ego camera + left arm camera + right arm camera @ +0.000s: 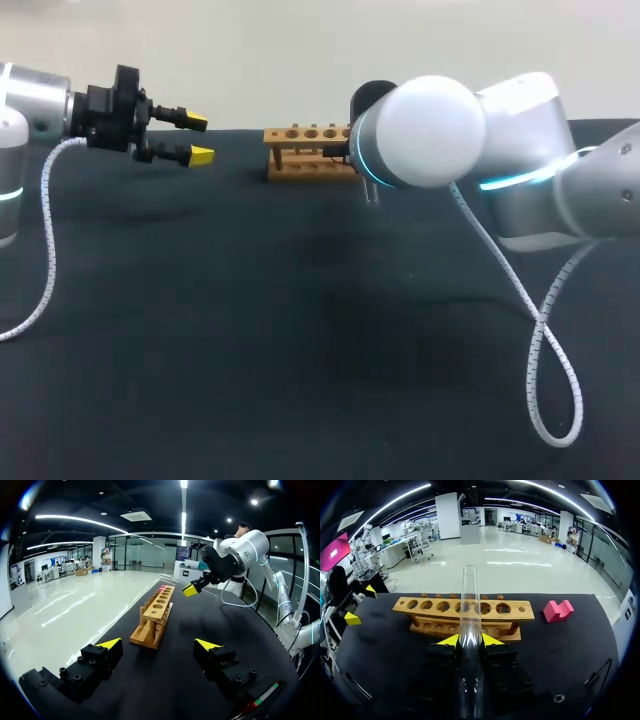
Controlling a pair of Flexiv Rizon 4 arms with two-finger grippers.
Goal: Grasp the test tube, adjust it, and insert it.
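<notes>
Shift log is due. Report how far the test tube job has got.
Done: the grasp. The right gripper has its jaws shut on the test tube, one from each side. In hand: the adjusting; the tube points out over the wooden rack, not in any hole. Left: the insertion; the rack's visible holes are empty. The left gripper hangs open off to the rack's side, holding nothing.

The right gripper [469, 641] clamps a clear glass test tube [469, 605] between both yellow fingertips. The tube points ahead toward a light wooden rack [435, 607] with round holes. A pink notched block [557, 611] lies beside the rack, apart.
</notes>
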